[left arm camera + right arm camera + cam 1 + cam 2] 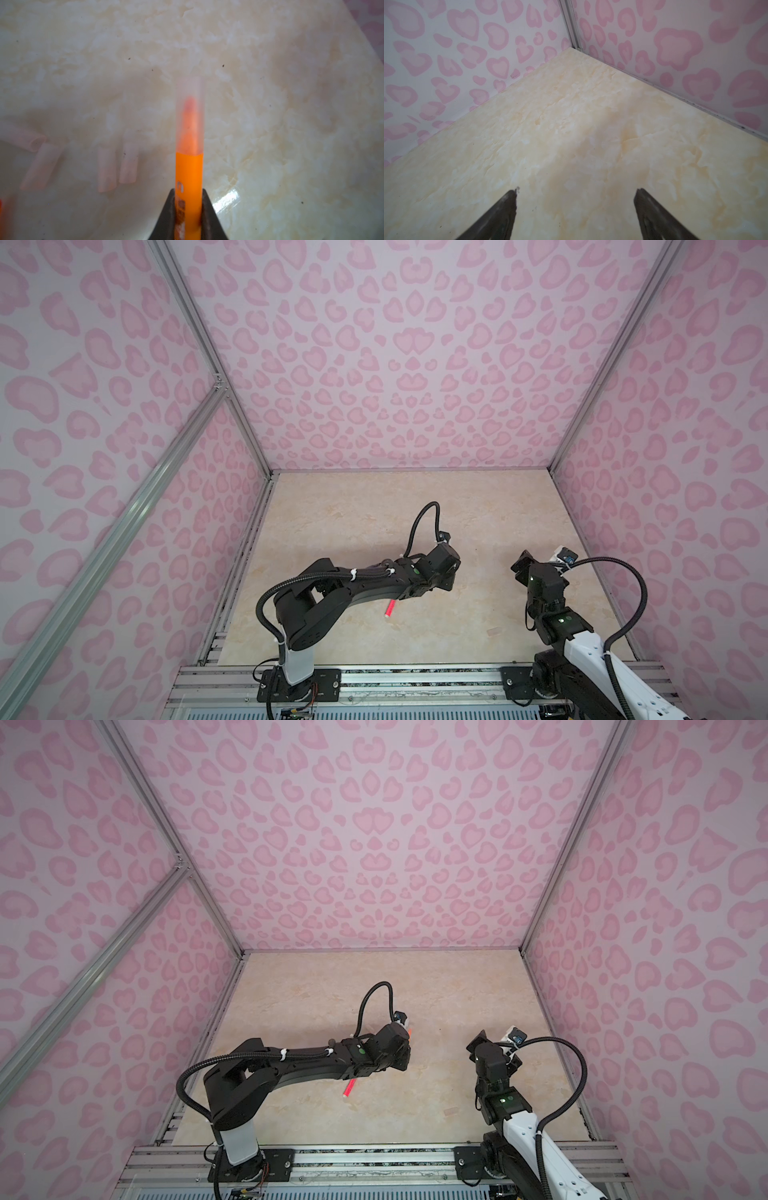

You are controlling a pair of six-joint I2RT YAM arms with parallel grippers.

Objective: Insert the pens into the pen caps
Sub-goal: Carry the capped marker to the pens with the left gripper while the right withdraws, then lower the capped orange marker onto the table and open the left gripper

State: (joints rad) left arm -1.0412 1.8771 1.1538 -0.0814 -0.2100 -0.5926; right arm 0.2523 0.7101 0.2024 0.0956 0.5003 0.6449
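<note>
Orange pen (188,172), stiff, light, probably slick: I am holding it by the barrel in the clamped left gripper (188,192), tip seated in a clear cap (189,99). Right gripper (575,192) is hanging wide, empty. Spare caps (128,164) are lying on the table (270,104), thin-walled, likely crushable.

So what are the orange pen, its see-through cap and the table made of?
The orange pen: probably smooth plastic, even colour with print. The cap: frosted clear plastic, the tip shows blurrily through. The table: glossy, marble-patterned, maybe laminate or stone; a bright glare spot shows the shine.
</note>
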